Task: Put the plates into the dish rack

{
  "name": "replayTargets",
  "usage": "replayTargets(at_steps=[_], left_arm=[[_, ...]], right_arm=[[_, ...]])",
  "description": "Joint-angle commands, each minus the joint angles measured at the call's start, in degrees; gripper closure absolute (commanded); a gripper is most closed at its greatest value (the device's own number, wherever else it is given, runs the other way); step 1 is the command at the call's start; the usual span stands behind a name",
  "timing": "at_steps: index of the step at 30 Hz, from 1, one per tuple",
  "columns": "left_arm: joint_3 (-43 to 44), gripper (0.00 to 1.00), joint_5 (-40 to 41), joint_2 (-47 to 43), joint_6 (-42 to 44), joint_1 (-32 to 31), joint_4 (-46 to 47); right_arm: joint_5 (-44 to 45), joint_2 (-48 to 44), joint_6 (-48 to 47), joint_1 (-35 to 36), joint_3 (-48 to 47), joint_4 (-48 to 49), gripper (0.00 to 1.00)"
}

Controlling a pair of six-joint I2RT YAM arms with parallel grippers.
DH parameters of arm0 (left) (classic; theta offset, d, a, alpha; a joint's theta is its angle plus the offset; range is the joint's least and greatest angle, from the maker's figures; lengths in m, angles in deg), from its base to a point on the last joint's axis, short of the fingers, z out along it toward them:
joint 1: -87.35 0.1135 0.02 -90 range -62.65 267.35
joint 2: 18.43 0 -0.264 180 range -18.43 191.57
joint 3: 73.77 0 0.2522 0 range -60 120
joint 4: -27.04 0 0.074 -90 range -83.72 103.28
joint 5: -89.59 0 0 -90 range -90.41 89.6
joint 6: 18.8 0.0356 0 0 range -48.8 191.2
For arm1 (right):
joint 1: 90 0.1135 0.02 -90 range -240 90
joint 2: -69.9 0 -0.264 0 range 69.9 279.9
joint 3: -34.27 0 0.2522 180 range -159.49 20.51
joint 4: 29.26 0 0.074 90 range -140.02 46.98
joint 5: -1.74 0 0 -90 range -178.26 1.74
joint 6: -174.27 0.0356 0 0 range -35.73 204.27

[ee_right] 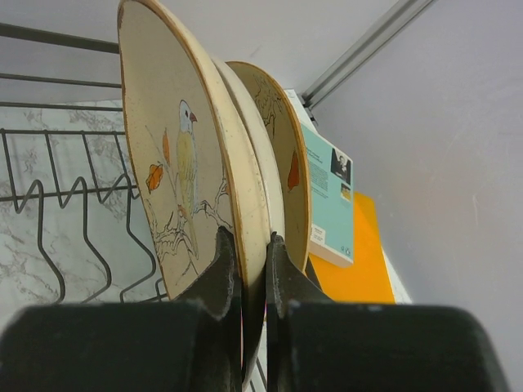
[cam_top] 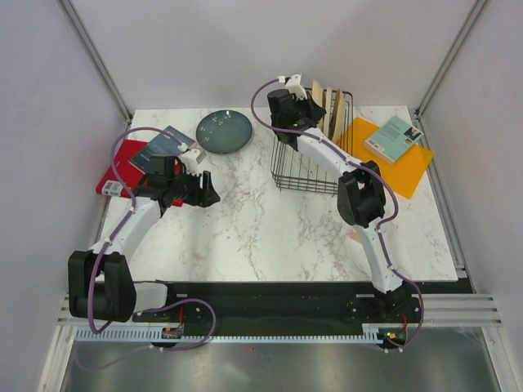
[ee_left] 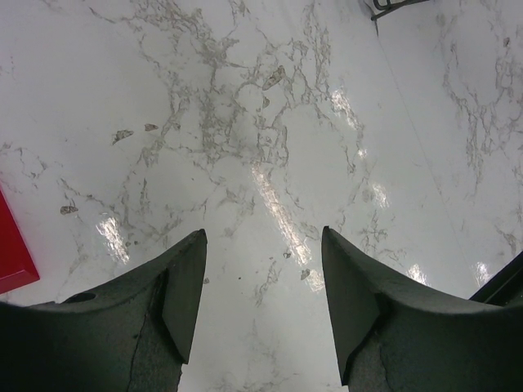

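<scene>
Gripping side: the right gripper (ee_right: 252, 245) is almost closed; its two fingers pinch the lower rim of the front bird plate (ee_right: 176, 163), one finger on each face.
Front bird plate: it stands upright on its edge, cream with a bird and a branch painted on it. Whether its bottom rests on the wires cannot be told.
Other plates in rack: the middle plate (ee_right: 263, 171) stands just behind the front one, and the rear plate (ee_right: 286, 155), with an orange rim, behind that. All three are upright and close together.
Dish rack: the dish rack (cam_top: 306, 171) of black wire sits at 1 o'clock from the middle of the table (cam_top: 270, 237). The upright plates are at its far end, toward 12 o'clock.
Dark teal plate: the dark teal plate (cam_top: 224, 131) lies flat on the table at 11 o'clock, well apart from the rack.
Left gripper: the left gripper (ee_left: 261, 278) is at 9 o'clock above the bare marble. Its fingers stand wide apart and hold nothing.
Orange board: the orange board (cam_top: 409, 175) lies at 2 o'clock just beside the rack, with a pale teal book (cam_top: 394, 137) on it.
Far left: a red book (cam_top: 114, 175) and a dark blue book (cam_top: 163, 147) lie at 10 o'clock.
</scene>
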Motion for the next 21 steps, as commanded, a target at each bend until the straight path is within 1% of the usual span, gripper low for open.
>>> replayTargets(at_steps=[1,2,3,7,8,9,11,15,21], left_arm=[[-1.20,0.35,-1.77,-2.43,-1.64,-0.11,2.67],[-1.81,0.35,-1.94,-2.61,-1.73,-0.11,2.85],[-2.17,0.35,-1.95,-2.87,-1.82,-0.19,3.11],[-3.31,0.35,-2.12,-4.19,-1.82,-0.11,3.82],[-3.32,0.35,-2.21,-4.45,-1.82,-0.11,3.81],[-3.40,0.35,-2.12,-4.63,-1.82,-0.19,3.90],[-3.58,0.35,-2.21,-4.89,-1.90,-0.11,3.90],[-3.76,0.35,-3.35,-4.46,-2.17,-0.11,3.90],[-2.96,0.35,-4.14,-3.49,-2.70,-0.11,4.26]], right_arm=[[5.66,4.72,-6.72,-2.33,0.78,8.00,1.00],[8.02,4.81,-11.08,-2.25,1.30,12.72,1.00],[9.17,4.90,-13.48,-2.33,2.61,16.24,1.00],[10.59,4.55,-19.03,-2.33,3.86,21.99,1.00],[11.03,4.64,-19.91,-2.25,4.12,24.52,1.00],[12.51,4.47,-24.35,-2.25,5.51,27.67,1.00],[12.61,4.03,-26.41,-2.16,6.14,31.38,1.00],[12.70,2.45,-29.49,-1.98,7.98,34.29,1.00],[12.17,0.69,-27.48,-1.89,8.69,32.45,1.00]])
